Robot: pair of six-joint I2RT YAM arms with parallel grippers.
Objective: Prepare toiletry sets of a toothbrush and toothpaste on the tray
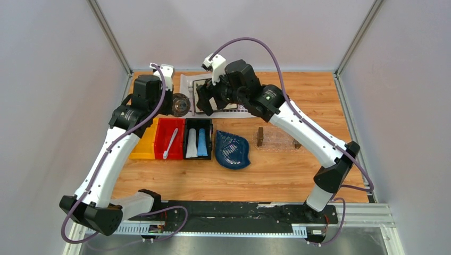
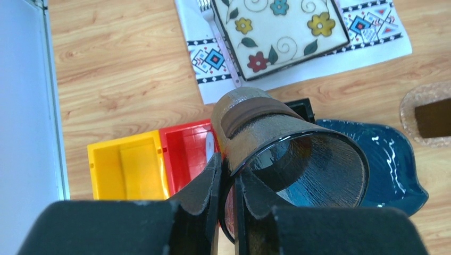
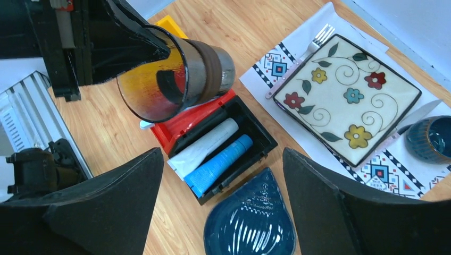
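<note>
Judging the white-grey toothpaste tube (image 3: 208, 144) and the light blue toothpaste tube (image 3: 220, 166) first: both look light, soft and tapered, likely to dent or slip under a hard pinch, so I would take one across its fuller middle, not at the flat crimped tail. They lie side by side in the black bin (image 3: 259, 129). The toothbrush (image 1: 171, 142) lies in the red bin (image 1: 163, 133) next to it; it looks slim, stiff, light and smooth, best taken across the handle. The tray (image 1: 276, 139) stands well apart to the right on the worktop (image 1: 319, 101), with no set on it yet. My right tool (image 3: 220, 153) hangs above the black bin, spread wide, holding and touching nothing. My left tool (image 2: 226, 166) is nearly pressed together, pinching the rim wall of a dark glass cup (image 2: 276, 139) raised above the bins.
</note>
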